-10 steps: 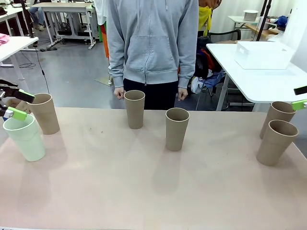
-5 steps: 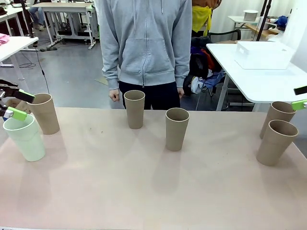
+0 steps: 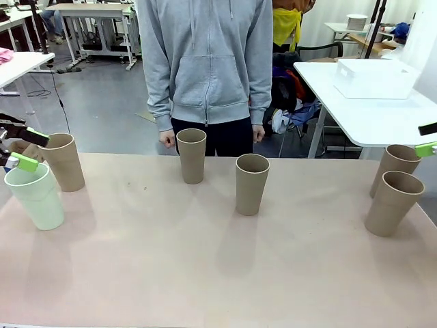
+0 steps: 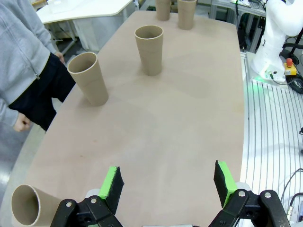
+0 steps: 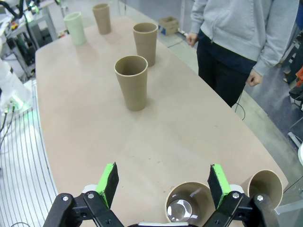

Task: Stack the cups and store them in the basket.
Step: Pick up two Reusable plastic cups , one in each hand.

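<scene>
No stack yet, by the look of it: all six stood singly on the counter (image 3: 136, 273). The left hand (image 3: 31, 149) hung wide open and empty, the mint cup (image 3: 35, 198) just below it, a brown cup (image 3: 66, 164) just beside it. Well off to its right stood a third cup (image 3: 191, 157) and, nearer the robot, a fourth cup (image 3: 252, 186). The right hand (image 5: 163, 182) gaped wide too, holding nothing, a fifth cup (image 5: 189, 204) right under it and a sixth cup (image 5: 265, 187) just beside. The basket (image 3: 375, 80) sat on a white counter (image 3: 369, 116) beyond that hand, well apart. All the stacking and the storing looked left to do.
</scene>
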{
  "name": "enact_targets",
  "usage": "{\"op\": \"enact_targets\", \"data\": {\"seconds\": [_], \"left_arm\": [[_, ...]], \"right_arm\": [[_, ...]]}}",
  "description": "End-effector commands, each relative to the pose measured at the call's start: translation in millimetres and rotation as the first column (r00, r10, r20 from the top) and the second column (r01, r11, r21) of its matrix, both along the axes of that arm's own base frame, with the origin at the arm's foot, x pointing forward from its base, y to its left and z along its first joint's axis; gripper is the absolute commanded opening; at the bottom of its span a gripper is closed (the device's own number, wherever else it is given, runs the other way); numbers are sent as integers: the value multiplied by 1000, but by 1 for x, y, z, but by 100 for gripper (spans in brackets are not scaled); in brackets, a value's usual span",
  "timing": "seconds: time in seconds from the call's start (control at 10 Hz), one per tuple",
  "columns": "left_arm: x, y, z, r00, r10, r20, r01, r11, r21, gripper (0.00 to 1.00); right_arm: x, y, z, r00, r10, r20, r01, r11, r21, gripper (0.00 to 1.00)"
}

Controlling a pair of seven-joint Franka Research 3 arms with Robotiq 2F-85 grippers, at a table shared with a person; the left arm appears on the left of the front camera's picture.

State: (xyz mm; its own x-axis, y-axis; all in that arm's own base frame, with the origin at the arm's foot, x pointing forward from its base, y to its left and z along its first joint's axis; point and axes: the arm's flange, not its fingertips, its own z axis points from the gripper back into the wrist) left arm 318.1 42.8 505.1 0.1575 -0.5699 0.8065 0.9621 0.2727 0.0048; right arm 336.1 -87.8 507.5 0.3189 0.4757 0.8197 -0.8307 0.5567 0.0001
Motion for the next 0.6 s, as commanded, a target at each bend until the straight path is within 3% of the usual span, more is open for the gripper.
{"op": "enact_targets", "data": {"seconds": [0.0, 0.2, 0.5], "left_arm": [[-1, 0, 0, 1000, -11, 7, 11, 1000, -4, 100], [0, 0, 0, 1000, 0, 0, 0, 1000, 0, 100], [52, 34, 32, 999, -42, -24, 40, 997, -67, 100]], "right_arm": [[2, 0, 1, 1000, 3, 9, -3, 1000, 17, 100], [0, 0, 0, 1000, 0, 0, 0, 1000, 0, 100], [87, 0, 70, 999, 2, -45, 2, 997, 76, 100]]}}
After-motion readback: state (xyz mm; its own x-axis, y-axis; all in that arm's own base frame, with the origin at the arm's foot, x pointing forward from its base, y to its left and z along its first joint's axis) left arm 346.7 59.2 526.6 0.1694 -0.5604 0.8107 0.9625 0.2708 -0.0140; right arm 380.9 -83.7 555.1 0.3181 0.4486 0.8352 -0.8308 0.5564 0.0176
